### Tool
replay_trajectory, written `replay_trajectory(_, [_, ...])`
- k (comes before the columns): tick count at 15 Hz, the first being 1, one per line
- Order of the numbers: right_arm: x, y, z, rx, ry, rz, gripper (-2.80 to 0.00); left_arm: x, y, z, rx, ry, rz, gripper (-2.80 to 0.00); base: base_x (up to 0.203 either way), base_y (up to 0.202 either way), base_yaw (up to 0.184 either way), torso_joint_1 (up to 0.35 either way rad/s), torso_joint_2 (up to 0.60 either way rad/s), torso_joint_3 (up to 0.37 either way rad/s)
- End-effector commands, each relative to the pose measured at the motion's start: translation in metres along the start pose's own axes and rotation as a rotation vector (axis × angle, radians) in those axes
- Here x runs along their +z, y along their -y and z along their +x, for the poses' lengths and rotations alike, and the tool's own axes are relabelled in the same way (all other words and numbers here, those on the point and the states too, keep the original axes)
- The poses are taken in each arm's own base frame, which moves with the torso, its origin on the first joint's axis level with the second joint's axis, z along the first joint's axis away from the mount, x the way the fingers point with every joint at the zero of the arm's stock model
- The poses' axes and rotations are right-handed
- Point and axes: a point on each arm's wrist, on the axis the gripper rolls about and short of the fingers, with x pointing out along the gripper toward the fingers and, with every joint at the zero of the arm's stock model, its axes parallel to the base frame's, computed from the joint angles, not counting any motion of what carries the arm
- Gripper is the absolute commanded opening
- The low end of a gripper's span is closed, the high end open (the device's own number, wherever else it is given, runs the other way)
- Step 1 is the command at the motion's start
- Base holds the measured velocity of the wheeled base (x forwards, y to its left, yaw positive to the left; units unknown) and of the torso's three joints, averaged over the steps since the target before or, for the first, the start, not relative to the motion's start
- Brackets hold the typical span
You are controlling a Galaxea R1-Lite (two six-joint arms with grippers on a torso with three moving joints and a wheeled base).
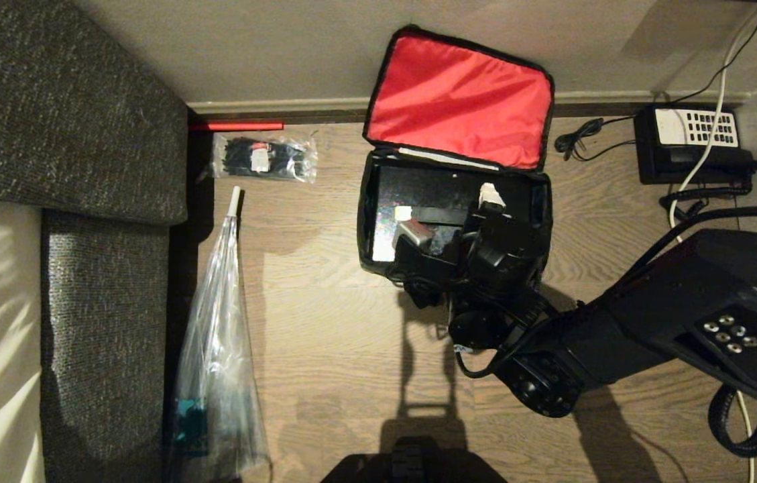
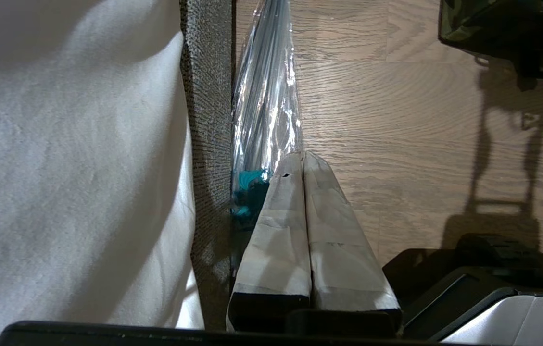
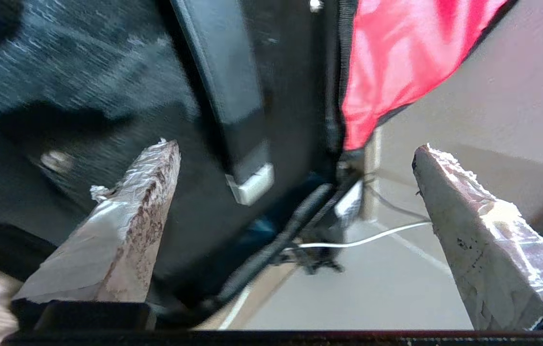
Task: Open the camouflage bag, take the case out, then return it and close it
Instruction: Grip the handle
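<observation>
Right gripper (image 1: 448, 215) spread wide over open camouflage bag (image 1: 378, 201), probably empty.

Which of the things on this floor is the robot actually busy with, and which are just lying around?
In use: camouflage bag, lid open; black case inside it; right gripper, open over the bag.

Lying about: desk phone, packet of cable ties, clear plastic umbrella, sofa.
</observation>
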Motion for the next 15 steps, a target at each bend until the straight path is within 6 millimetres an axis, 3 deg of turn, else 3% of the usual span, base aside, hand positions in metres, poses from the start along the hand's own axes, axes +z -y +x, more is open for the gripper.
replay_trajectory(1, [0.002, -0.015, 0.003, -0.006, -0.007, 0.01, 0.0, 0.0, 0.0, 0.0, 0.0, 0.0, 0.0, -2.8, 0.0, 0.0, 0.0, 0.0, 0.0, 0.0])
replay_trajectory(7, [-0.006, -0.026, 0.015, -0.074, -0.021, 0.021, 0.0, 0.0, 0.0, 0.0, 0.0, 0.001, 0.0, -2.8, 0.0, 0.0, 0.0, 0.0, 0.0, 0.0])
replay_trajectory(15, [-0.005, -0.03, 0.05, -0.148, 0.01, 0.01, 0.0, 0.0, 0.0, 0.0, 0.0, 0.0, 0.0, -2.8, 0.0, 0.0, 0.0, 0.0, 0.0, 0.0])
